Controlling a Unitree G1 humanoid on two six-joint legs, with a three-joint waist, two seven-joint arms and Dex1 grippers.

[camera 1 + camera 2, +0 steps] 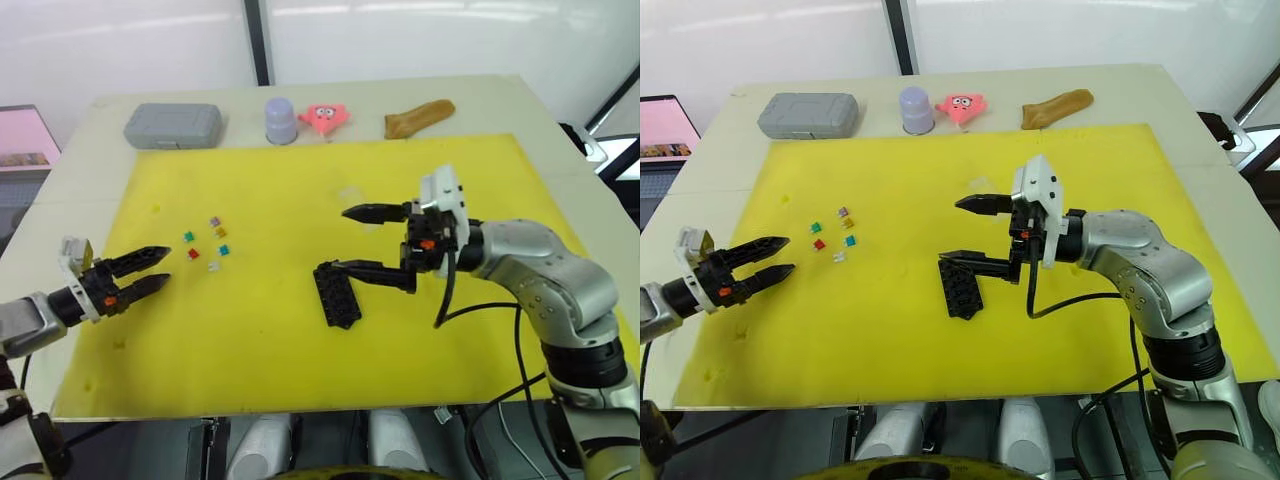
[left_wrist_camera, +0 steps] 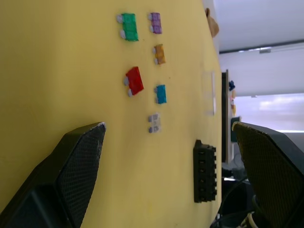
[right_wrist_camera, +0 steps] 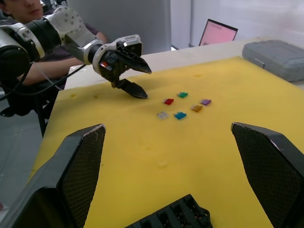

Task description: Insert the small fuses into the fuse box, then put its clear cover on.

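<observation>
— At the mat's left edge, left gripper [image 1: 150, 271]: status?
— Fingers apart, empty, near six small fuses [image 1: 206, 243] lying loose on the yellow mat [image 1: 300, 190]
— Right gripper [image 1: 350, 240]?
— Spread wide, empty, above the fuse box [image 1: 337, 294]; slots looked unfilled
— Clear cover [image 2: 208, 92]?
— Off, flat on the mat beyond the box. Judged: nothing inserted yet
</observation>
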